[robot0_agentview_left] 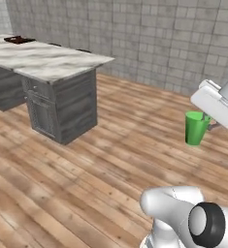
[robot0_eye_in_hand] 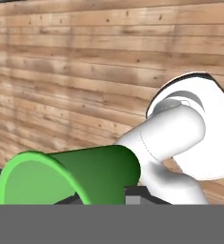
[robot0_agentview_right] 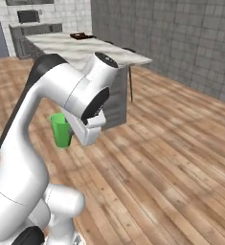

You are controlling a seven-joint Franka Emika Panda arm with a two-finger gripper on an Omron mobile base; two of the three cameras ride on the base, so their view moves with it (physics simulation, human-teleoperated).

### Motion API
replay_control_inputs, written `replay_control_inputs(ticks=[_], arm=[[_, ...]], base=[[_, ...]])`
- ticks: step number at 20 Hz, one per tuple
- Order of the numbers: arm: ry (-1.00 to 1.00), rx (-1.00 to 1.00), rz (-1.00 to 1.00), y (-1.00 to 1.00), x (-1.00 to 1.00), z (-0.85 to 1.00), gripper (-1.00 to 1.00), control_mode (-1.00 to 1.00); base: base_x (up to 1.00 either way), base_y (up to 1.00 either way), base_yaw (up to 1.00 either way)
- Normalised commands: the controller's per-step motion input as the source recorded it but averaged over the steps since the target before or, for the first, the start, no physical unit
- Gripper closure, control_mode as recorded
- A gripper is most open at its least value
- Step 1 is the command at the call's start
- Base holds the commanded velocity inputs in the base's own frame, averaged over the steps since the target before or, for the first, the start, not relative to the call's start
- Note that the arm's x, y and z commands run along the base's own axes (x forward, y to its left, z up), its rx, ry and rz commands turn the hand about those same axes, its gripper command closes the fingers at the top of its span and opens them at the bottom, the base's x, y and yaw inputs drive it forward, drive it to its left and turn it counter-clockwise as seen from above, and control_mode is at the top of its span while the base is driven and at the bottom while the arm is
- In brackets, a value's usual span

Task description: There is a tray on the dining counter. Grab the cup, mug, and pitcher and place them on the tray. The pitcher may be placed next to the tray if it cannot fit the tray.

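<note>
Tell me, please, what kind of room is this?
Probably a kitchen with a dining area: a long marble-topped dining counter on grey cabinets, a wooden plank floor, grey tiled walls, and more cabinets at the far end.

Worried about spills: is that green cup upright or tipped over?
Upright: the green cup hangs above the wooden floor with its open rim on top.

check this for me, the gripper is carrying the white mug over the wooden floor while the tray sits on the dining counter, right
Not the mug. The gripper holds the green cup, as the left base view shows. The rest stands: it hangs over the wooden floor, and the tray sits on the dining counter.
</note>
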Motion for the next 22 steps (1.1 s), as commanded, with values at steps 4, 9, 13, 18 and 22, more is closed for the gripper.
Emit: replay_control_inputs(ticks=[4, 9, 13, 18, 22], arm=[[0.00, 0.00, 0.00, 0.00, 0.00, 0.00, 1.00, 1.00], [0.00, 0.00, 0.00, 0.00, 0.00, 0.00, 1.00, 1.00], [0.00, 0.00, 0.00, 0.00, 0.00, 0.00, 1.00, 1.00], [0.00, 0.00, 0.00, 0.00, 0.00, 0.00, 1.00, 1.00], [0.00, 0.00, 0.00, 0.00, 0.00, 0.00, 1.00, 1.00]], base=[[1.00, -0.99, 0.05], [1.00, -1.00, 0.05], [1.00, -1.00, 0.07], [1.00, -0.87, 0.11], [1.00, -0.59, 0.14]])
